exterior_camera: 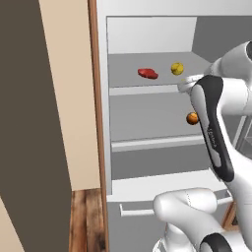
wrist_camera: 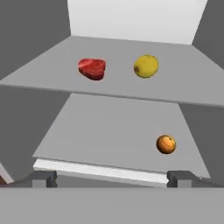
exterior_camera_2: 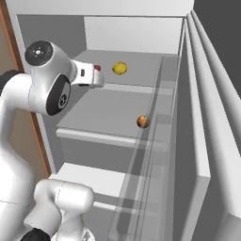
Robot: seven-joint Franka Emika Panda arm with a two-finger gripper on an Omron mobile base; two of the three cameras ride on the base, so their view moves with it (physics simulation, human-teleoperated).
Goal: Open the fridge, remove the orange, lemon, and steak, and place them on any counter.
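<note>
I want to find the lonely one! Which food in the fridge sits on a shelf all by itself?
The orange. It sits alone on the lower shelf, while the lemon and the steak share the shelf above.

The tall silver-grey fridge (exterior_camera: pixel 147 133) stands open, its grey shelves bare to view. On the upper shelf a small flat red slab of steak (wrist_camera: pixel 92 68) lies to the left, with a small round yellow lemon (wrist_camera: pixel 146 66) just beside it on the right. One shelf below, a small round orange (wrist_camera: pixel 166 144) sits near the front right.
</note>
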